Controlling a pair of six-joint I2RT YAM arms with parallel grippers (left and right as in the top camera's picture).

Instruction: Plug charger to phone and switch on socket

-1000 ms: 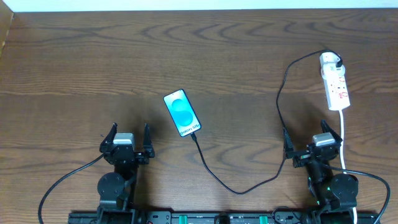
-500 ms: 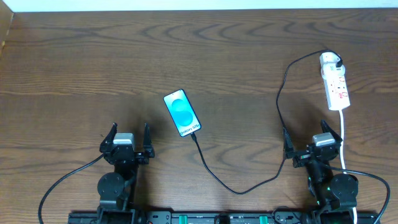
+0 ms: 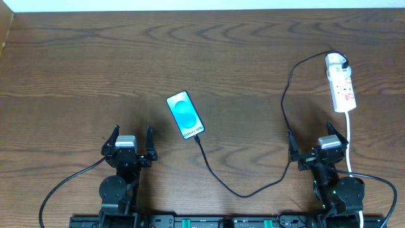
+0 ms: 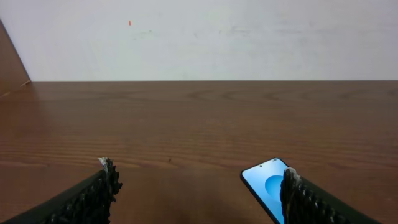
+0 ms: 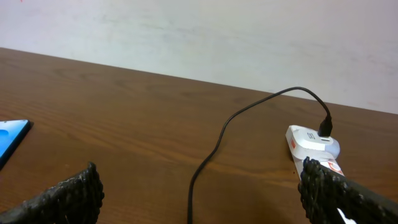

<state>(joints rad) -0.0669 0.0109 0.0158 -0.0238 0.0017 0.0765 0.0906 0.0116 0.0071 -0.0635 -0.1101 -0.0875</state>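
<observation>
Centrally on the wooden table (image 3: 76, 63), cyan-screened phone (image 3: 185, 115), its dark lettering reading "Galaxy", black charger (image 3: 240, 190) running from its lower edge to red-marked white socket (image 3: 342, 88) upper right, left gripper (image 3: 131, 137) and right gripper (image 3: 311, 135) spread apart, empty, along the bottom.

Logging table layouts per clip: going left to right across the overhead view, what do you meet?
left gripper → phone → socket. The charger cable spans phone to socket and the right gripper overlaps the socket, so neither is placed.
</observation>
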